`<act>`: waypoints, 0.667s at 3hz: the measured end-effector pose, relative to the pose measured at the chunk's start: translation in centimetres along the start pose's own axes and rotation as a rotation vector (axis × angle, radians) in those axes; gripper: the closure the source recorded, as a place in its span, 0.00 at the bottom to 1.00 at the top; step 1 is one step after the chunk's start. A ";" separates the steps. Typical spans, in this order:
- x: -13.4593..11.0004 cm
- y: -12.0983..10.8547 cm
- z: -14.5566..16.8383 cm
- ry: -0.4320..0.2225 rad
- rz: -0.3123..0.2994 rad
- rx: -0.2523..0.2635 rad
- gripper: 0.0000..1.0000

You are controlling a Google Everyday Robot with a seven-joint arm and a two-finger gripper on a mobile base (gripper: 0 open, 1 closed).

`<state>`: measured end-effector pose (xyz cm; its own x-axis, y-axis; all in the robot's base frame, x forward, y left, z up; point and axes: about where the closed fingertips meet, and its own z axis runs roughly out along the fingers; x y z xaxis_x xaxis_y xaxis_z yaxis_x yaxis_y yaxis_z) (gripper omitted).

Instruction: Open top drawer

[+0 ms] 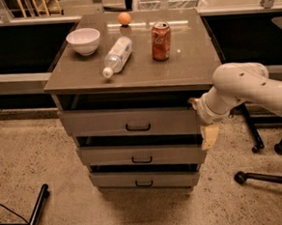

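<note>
The top drawer (103, 123) is the widest of three gray drawers, under the brown cabinet top, with a small black loop handle (138, 127) at its center. Its front stands a little forward, with a dark gap above it. My gripper (209, 135) hangs from the white arm (240, 83) at the cabinet's right front corner. It is level with the gap between the top and middle drawers, to the right of the handle and apart from it.
On the cabinet top (186, 67) stand a white bowl (83, 40), a lying plastic bottle (118, 55), a red can (160, 34) and an orange ball (124, 19). The middle drawer (105, 156) and bottom drawer (112, 181) sit below. Chair legs with wheels (261, 173) are on the right, and a black bar (36, 213) lies on the floor at left.
</note>
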<state>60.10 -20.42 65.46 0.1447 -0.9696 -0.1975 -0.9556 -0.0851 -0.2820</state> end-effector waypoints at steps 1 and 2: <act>0.4 -0.2 0.5 0.022 0.019 0.009 0.18; 0.3 -0.1 0.5 0.040 0.017 0.013 0.28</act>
<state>60.40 -20.62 64.99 0.1180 -0.9793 -0.1646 -0.9544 -0.0661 -0.2912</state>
